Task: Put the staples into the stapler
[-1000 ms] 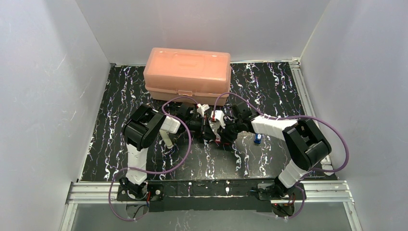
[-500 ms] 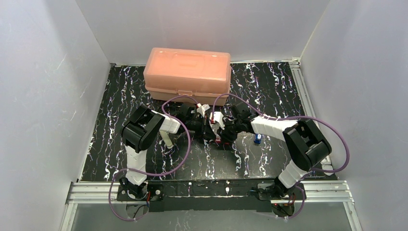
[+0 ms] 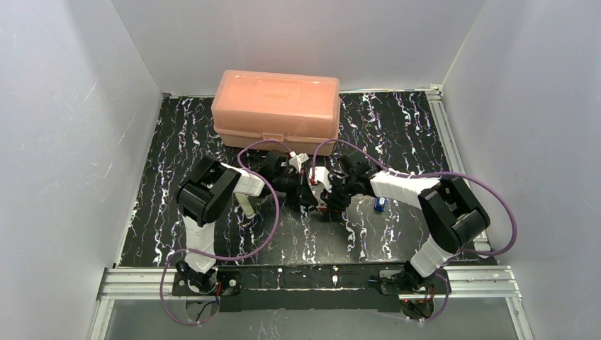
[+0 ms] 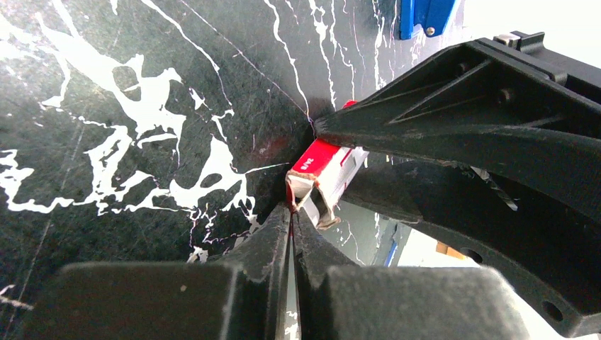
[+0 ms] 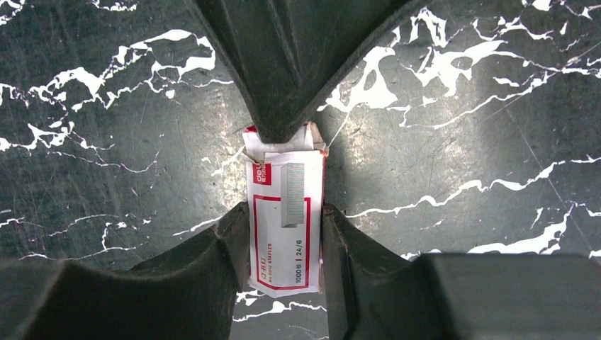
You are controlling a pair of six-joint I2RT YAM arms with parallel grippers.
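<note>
Two grippers are being held on the staples box (image 5: 285,234) over the marbled tabletop (image 5: 461,212); its sides are being squeezed by the just-tightened right gripper (image 5: 285,221); its end flap (image 4: 317,205) is being pinched by the pressed-together left gripper (image 4: 291,214); opening is seemingly being started.

- Left arm (image 3: 205,195) and right arm (image 3: 453,209): bulky black joints, white links.
- Purple cables (image 3: 278,212) loop along both.
- Matte black wedge-shaped fingers (image 4: 496,134); one shows triangular ribbing.

Centre: left gripper (image 4: 292,216), right gripper (image 5: 285,212) nose-to-nose on staples box (image 5: 282,258); orange case (image 3: 275,110) blocks behind, blue item (image 3: 380,204) right
</note>
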